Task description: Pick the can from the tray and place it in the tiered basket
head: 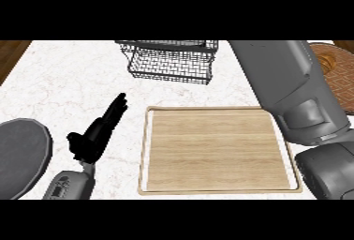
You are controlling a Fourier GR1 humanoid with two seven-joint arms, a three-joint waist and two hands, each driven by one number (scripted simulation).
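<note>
The wooden tray lies at centre, the wire tiered basket at twelve o'clock. The left hand, at nine o'clock, has straight fingers and holds nothing. The right hand is hidden, so its state cannot be told.

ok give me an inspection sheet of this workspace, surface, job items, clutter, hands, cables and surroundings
Surface: white marbled counter.
Job's things: wooden tray with nothing on it; black wire tiered basket at the far edge; can not visible.
Clutter: grey round object at left edge.
Hands: left robot hand open, fingers straight, beside the tray; right robot hand out of view, only its grey forearm shows.
Cables: nothing seen.
Surroundings: wooden floor; brown patterned surface at right.
</note>
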